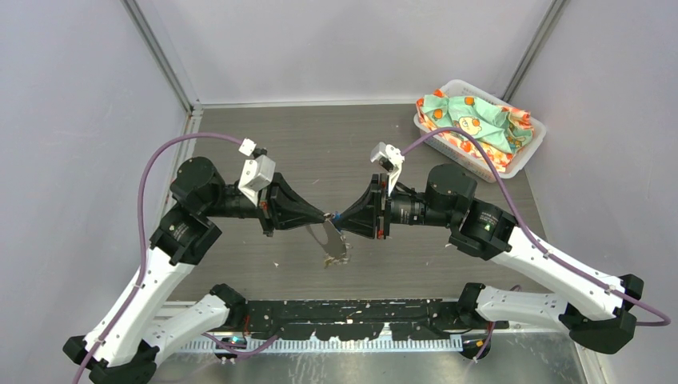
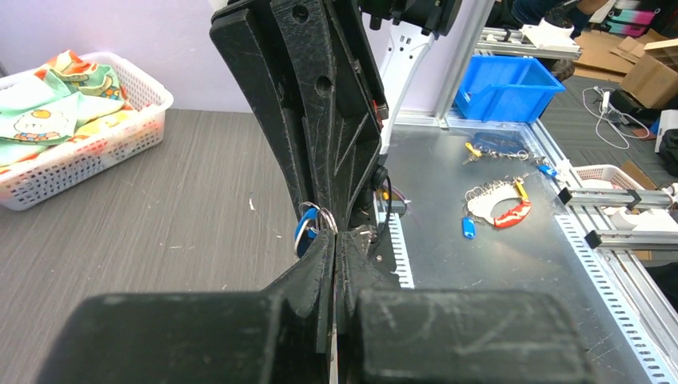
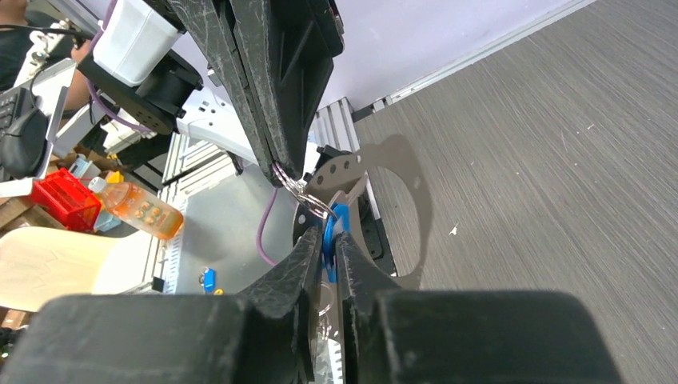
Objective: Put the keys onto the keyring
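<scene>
Threading looks unfinished: the left gripper point(image 2: 333, 240), jaws pinched on the keyring point(image 1: 334, 240), meets the right gripper point(image 3: 329, 244), jaws clamped on the blue key point(image 3: 333, 228), in mid-air.

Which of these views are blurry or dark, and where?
Top external: evenly lit and sharp throughout. Left wrist: the left pincer is a dark, soft-focus mass low in frame. Right wrist: the right pincer is blurred up close, the blue key clearer.

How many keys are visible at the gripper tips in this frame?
1. A blue-headed key is pinched in the right gripper, tip to tip with the left gripper, which pinches the keyring. No yellow-orange key shows at the gripper tips.
</scene>
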Controlling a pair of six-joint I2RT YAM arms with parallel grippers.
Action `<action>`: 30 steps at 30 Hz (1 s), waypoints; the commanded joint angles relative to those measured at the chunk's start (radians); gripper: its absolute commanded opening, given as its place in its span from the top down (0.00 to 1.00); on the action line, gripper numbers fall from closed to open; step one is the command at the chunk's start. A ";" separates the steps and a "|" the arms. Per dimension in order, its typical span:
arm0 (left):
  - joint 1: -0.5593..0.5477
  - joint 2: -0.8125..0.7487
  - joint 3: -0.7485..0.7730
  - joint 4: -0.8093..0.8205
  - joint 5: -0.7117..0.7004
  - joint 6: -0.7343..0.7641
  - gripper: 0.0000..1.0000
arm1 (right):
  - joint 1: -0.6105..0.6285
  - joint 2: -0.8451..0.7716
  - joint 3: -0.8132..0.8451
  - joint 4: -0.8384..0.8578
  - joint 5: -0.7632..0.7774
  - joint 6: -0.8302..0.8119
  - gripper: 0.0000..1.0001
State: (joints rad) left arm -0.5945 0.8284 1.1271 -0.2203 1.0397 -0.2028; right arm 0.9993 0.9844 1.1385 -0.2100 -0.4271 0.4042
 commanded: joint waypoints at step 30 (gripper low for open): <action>0.001 -0.001 0.019 0.078 0.020 -0.027 1.00 | -0.001 -0.005 0.285 -0.284 0.043 -0.232 0.17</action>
State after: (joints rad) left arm -0.5945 0.8299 1.1160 -0.1917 1.0100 -0.2104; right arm 0.9993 0.9886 1.3231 -0.4637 -0.4328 0.2882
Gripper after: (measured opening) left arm 0.009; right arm 0.779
